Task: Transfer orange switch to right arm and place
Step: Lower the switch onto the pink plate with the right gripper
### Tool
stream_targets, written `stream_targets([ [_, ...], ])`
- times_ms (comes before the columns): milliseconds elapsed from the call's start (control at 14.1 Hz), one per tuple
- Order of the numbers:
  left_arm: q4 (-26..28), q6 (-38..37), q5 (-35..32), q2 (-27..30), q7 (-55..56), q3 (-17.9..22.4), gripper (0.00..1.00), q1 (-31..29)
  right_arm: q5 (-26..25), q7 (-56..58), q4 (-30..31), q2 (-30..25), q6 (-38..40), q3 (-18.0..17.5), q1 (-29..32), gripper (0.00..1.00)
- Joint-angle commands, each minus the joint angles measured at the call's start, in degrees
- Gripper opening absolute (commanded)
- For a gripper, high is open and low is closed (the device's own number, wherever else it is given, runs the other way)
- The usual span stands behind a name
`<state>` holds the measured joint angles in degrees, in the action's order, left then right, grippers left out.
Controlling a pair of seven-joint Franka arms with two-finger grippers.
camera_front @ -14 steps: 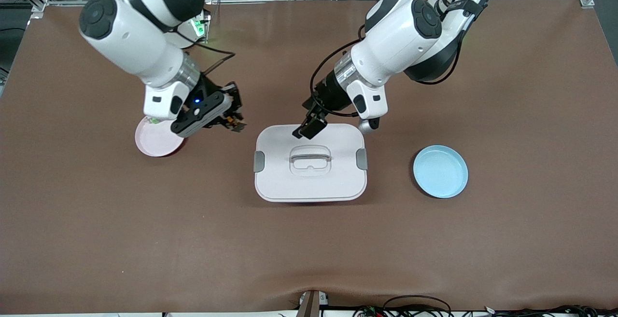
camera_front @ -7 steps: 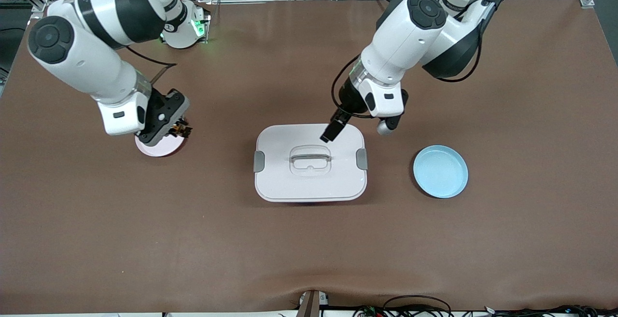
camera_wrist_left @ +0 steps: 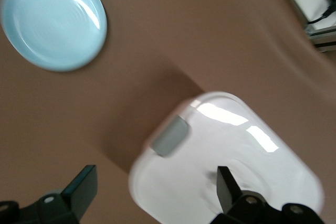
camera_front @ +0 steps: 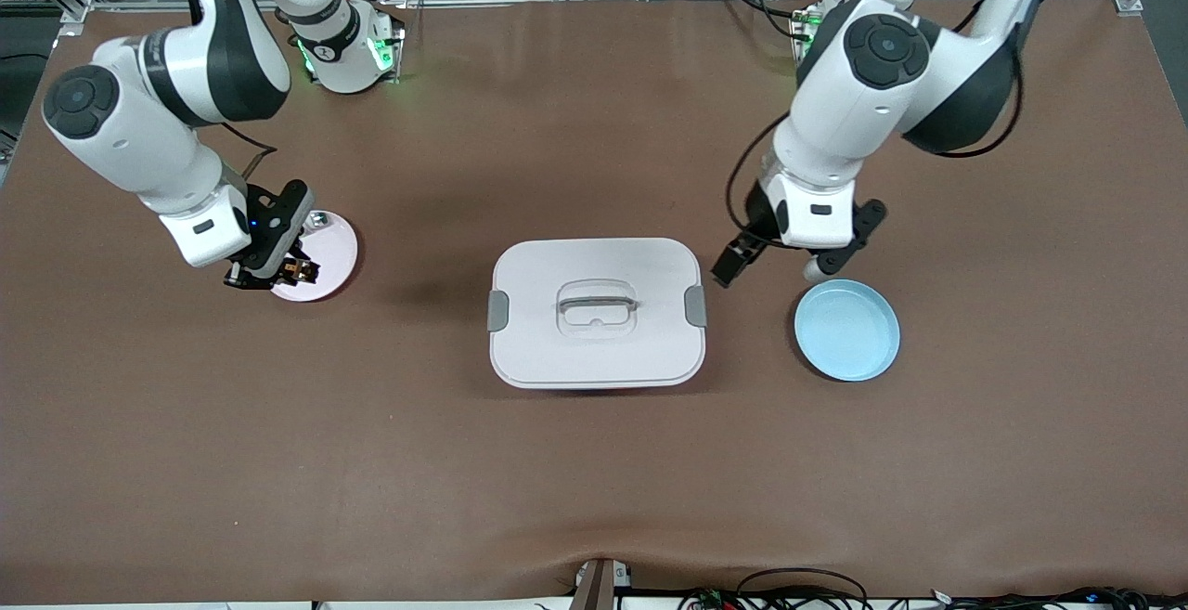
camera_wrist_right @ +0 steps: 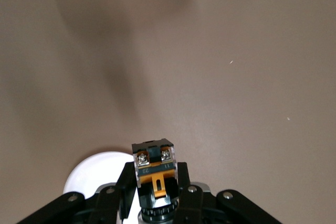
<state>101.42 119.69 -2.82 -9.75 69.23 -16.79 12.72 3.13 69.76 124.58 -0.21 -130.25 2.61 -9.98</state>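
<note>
My right gripper (camera_front: 278,272) is shut on the orange switch (camera_front: 301,269), a tiny black box with an orange-tan section. It holds the switch high over the pink plate's (camera_front: 336,248) edge. In the right wrist view the switch (camera_wrist_right: 154,168) sits upright between the fingers (camera_wrist_right: 126,182), with the plate (camera_wrist_right: 97,174) beneath. A small whitish-green and silver piece (camera_front: 318,218) lies on the plate's part farther from the front camera. My left gripper (camera_front: 736,263) is open and empty over the table between the white box and the blue plate; its fingers (camera_wrist_left: 79,184) stand wide apart.
A white lidded box (camera_front: 594,355) with a handle and grey clips stands mid-table, also in the left wrist view (camera_wrist_left: 247,140). A blue plate (camera_front: 846,330) lies toward the left arm's end, also in the left wrist view (camera_wrist_left: 52,19). Brown mat all around.
My right gripper has carried the switch from beside the box toward the right arm's end, down over the pink plate. My left gripper has moved off the box toward the blue plate.
</note>
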Motion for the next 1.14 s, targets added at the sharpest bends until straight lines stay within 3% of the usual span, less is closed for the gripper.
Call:
stream_targets([
  [0,1.77,-4.28,-2.63,3.51,-17.39,-0.26,1.0,-3.83,-1.11,4.76,6.19,-2.51,-4.12,-1.02,2.94,0.0],
  [213,1.77,-5.43,-2.72,4.04,-34.38,-0.09,1.0,-8.49,-1.2,9.32,12.52,-2.07,-12.9,-1.02,4.62,0.0],
  [426,1.77,-5.43,-2.72,4.22,-43.98,-0.17,1.0,-13.67,-1.2,11.27,17.0,-1.19,-18.71,-1.02,6.2,0.0],
  [780,-0.43,-6.22,-2.63,4.21,-48.39,-0.09,1.0,-19.74,-1.2,14.18,25.35,-1.02,-30.3,-1.02,7.96,0.0],
  [1064,-0.34,-8.15,-1.93,6.67,-58.58,-0.26,1.0,-25.28,-1.2,14.88,30.36,1.7,-40.68,-1.11,8.92,0.0],
])
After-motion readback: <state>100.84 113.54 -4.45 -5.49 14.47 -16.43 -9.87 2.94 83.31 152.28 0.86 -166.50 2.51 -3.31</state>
